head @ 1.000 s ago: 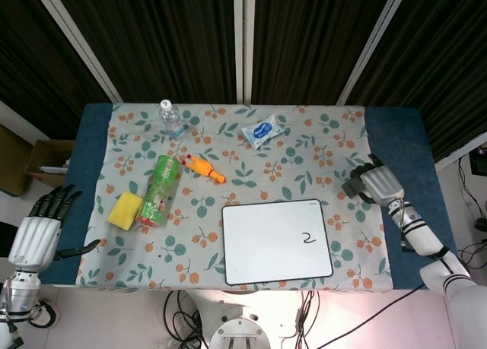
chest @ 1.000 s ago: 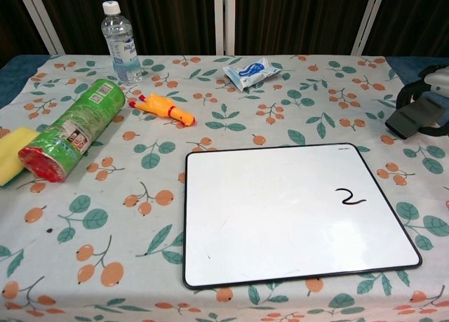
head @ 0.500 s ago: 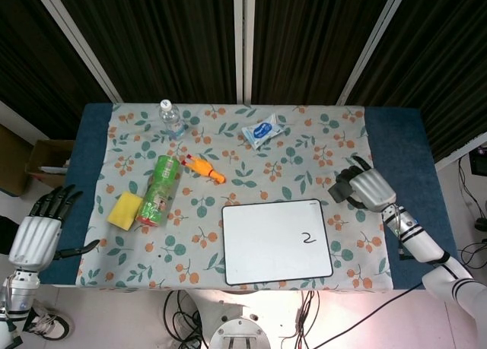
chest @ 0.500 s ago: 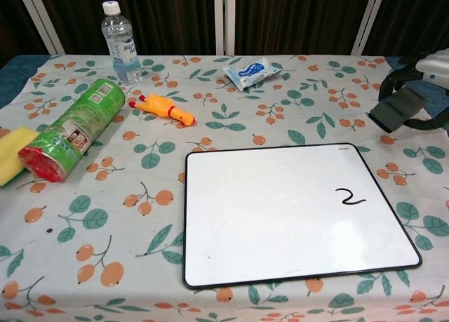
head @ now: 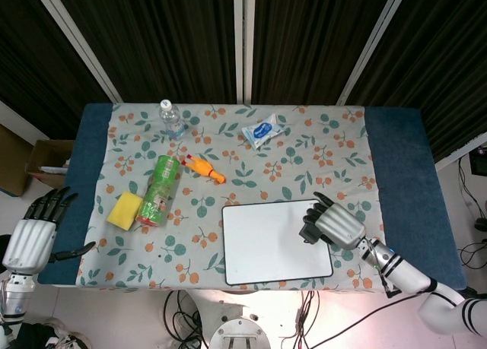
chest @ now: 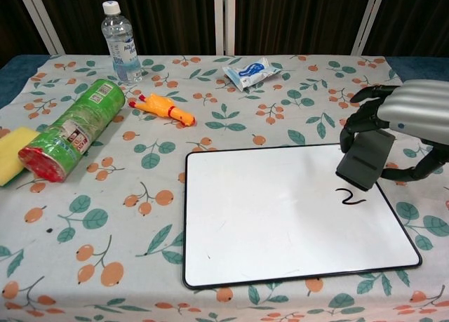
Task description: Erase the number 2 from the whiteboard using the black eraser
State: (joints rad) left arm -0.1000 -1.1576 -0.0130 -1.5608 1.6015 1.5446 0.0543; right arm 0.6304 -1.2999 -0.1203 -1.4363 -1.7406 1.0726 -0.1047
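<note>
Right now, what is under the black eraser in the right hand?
The whiteboard, with the number 2 showing just below the eraser in the chest view. From the head view the right hand covers the 2.

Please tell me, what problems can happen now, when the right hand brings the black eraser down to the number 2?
1. The right hand holds the black eraser tilted, just above the number 2. If it lands on an edge, the wipe may leave part of the mark.
2. The whiteboard lies loose on the tablecloth, and the left hand is far from it. A strong stroke may slide the board.
</note>
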